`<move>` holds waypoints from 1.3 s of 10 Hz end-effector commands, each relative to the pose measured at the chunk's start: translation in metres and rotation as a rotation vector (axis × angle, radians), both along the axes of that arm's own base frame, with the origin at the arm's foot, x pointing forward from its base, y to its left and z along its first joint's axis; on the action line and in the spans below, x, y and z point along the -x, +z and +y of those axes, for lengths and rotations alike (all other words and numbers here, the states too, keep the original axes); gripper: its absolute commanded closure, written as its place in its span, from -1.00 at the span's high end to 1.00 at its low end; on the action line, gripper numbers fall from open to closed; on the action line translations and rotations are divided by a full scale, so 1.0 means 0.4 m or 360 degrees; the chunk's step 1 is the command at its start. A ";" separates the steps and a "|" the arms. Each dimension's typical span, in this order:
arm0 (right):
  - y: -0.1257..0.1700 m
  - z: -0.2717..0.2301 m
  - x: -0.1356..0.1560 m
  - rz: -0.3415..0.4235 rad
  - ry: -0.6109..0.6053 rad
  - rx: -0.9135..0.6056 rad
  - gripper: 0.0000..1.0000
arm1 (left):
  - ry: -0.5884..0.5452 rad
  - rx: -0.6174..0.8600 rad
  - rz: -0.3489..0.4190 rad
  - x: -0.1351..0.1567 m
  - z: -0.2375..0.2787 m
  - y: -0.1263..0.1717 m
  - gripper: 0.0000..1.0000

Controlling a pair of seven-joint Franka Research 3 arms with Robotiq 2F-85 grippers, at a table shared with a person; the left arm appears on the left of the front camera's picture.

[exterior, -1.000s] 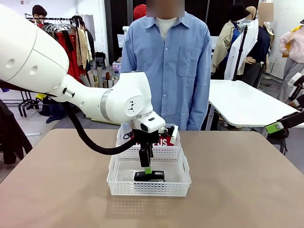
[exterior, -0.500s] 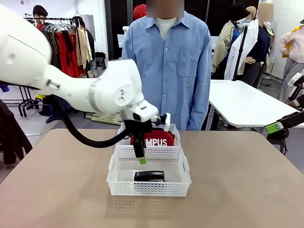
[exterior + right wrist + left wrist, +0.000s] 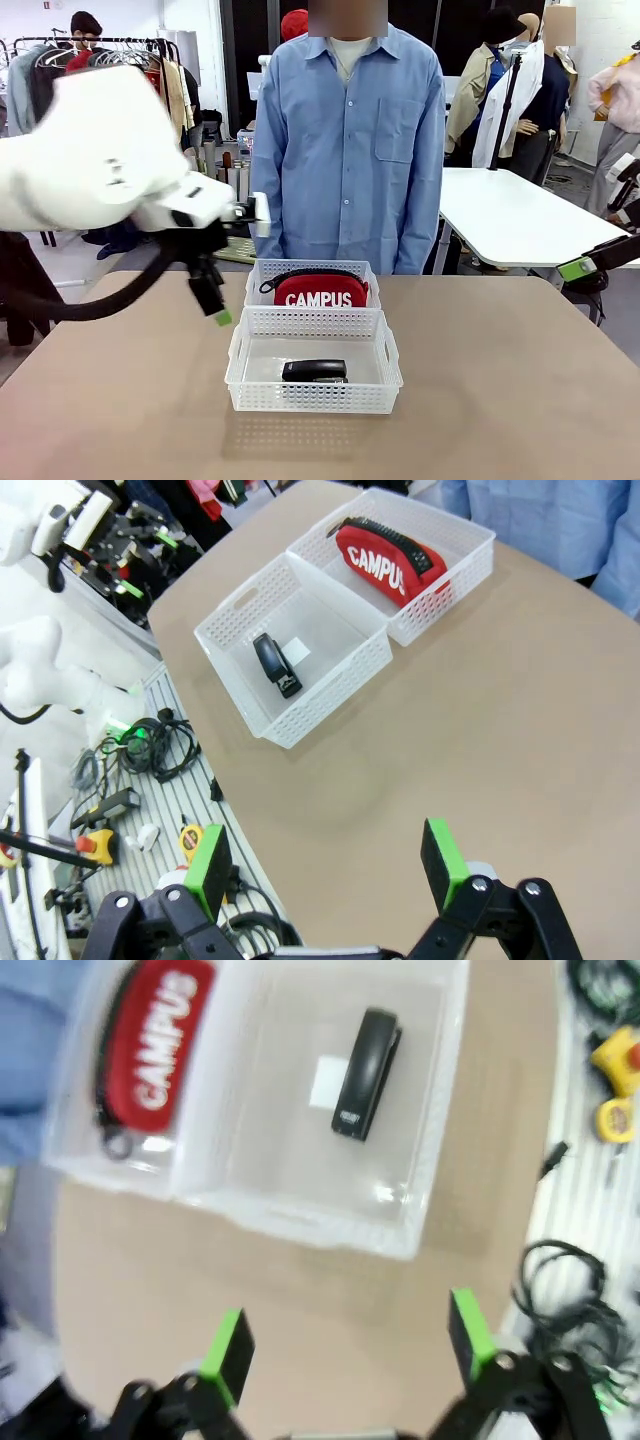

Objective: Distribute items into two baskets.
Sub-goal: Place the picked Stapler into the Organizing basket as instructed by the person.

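Observation:
Two white lattice baskets stand end to end at the table's middle. A black stapler lies in the near, larger basket. The far basket holds the red "CAMPUS" pouch. My left gripper hangs open and empty above the table, left of the baskets. In the left wrist view its gripper looks down on the stapler and pouch. My right gripper is off the table's right edge, open and empty, with the stapler and pouch far ahead.
A person in a blue shirt stands at the far side, behind the baskets. A white table stands at the back right. Cables and tools lie beside the table. Bare tabletop surrounds the baskets.
My left gripper has lifted out of the near basket and swung up and to the left. The stapler stays lying in that basket. The right arm has not moved.

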State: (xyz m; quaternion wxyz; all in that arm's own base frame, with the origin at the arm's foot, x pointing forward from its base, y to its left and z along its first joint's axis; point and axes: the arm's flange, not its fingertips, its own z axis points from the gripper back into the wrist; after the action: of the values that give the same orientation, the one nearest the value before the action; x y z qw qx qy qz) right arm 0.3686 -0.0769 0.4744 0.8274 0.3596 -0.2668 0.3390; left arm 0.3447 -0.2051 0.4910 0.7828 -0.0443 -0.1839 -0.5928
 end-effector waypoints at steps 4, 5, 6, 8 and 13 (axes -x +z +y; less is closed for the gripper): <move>0.004 0.001 0.000 -0.0016 0.0000 -0.0021 1.00 | 0.0410 0.0255 -0.0204 0.104 0.207 0.029 1.00; 0.004 0.001 0.000 -0.0016 0.0000 -0.0021 1.00 | 0.0465 0.0318 -0.0214 0.105 0.244 0.038 1.00; 0.004 0.001 0.000 -0.0016 0.0000 -0.0021 1.00 | 0.0508 0.0371 -0.0229 0.108 0.284 0.040 1.00; 0.004 0.001 0.000 -0.0016 0.0000 -0.0021 1.00 | 0.0624 0.0507 -0.0249 0.127 0.373 0.016 1.00; 0.004 0.001 0.000 -0.0016 0.0000 -0.0021 1.00 | 0.0857 0.0689 -0.0120 0.146 0.511 -0.092 1.00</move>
State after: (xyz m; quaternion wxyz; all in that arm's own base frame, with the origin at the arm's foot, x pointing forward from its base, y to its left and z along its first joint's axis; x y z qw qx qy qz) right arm 0.3686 -0.0772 0.4744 0.8276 0.3594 -0.2669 0.3386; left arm 0.3459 0.0066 0.5254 0.8781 -0.1257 -0.3291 -0.3238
